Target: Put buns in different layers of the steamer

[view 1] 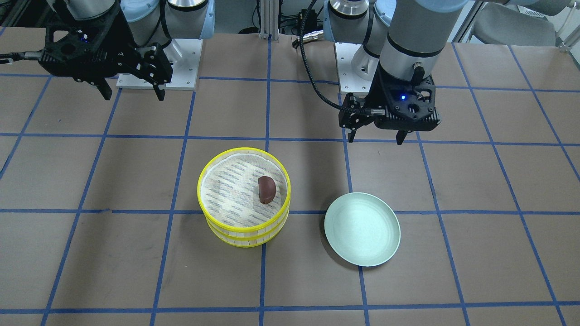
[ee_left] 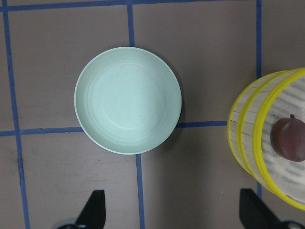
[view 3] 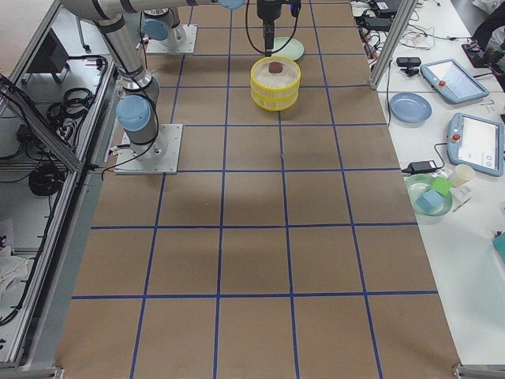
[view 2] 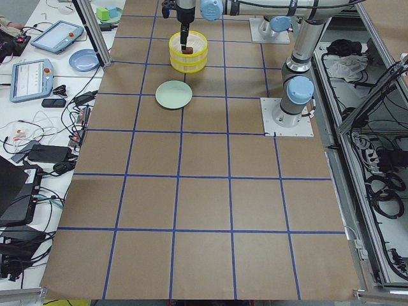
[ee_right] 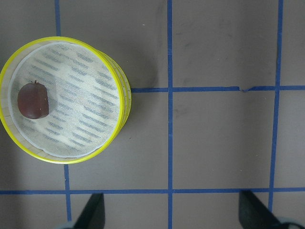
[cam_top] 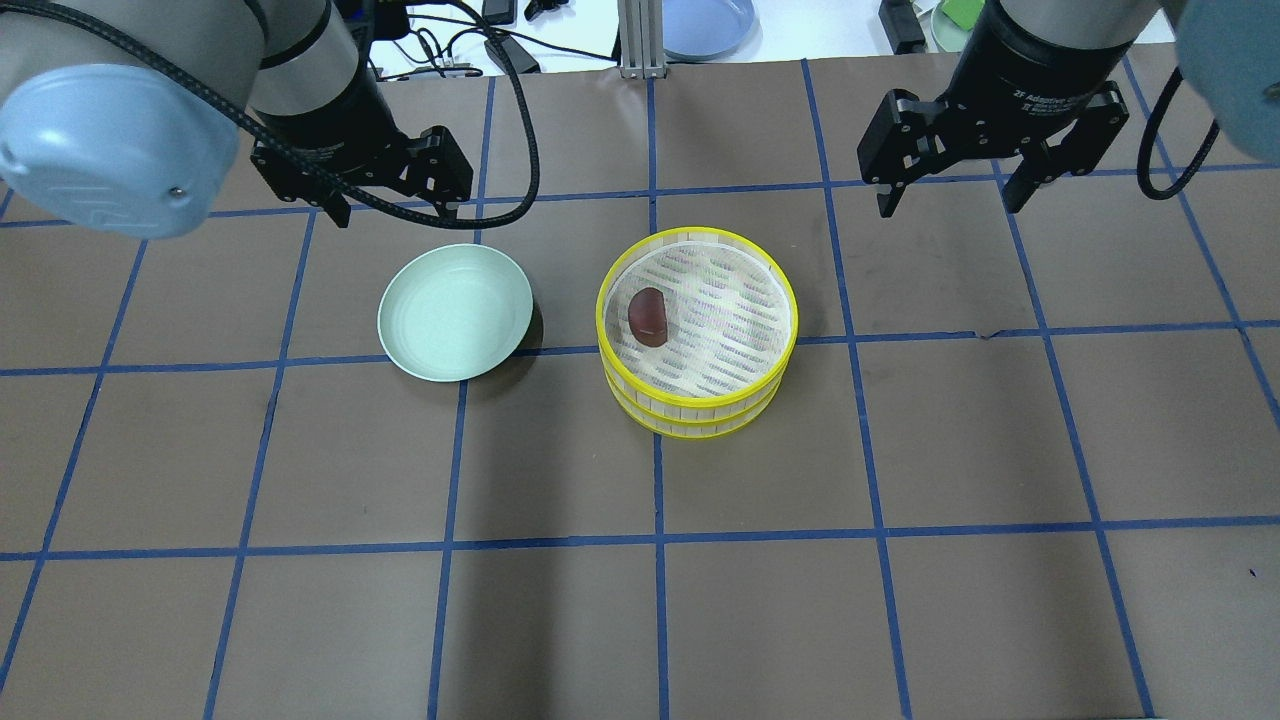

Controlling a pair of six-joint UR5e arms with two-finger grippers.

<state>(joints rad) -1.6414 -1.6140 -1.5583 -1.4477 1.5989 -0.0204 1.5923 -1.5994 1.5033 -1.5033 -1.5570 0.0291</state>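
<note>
The two layers of steamer stand stacked mid-table, the top layer [cam_top: 700, 403] on the lower one [cam_top: 700, 427]. The dark reddish-brown bun [cam_top: 648, 316] lies on the top layer's white mesh, near its side toward the plate; it also shows in the front view [view 1: 267, 189] and both wrist views [ee_left: 289, 139] [ee_right: 33, 100]. The pale cream bun is hidden or out of view. My left gripper [cam_top: 397, 208] is open and empty, above the table behind the pale green plate [cam_top: 455, 312]. My right gripper [cam_top: 950, 208] is open and empty, behind and to the right of the steamer.
The green plate [view 1: 362, 228] is empty, left of the steamer stack [view 1: 247, 228]. The arm bases [view 1: 158, 63] [view 1: 358, 68] stand at the robot's edge. A blue dish [cam_top: 705, 20] and cables lie beyond the far table edge.
</note>
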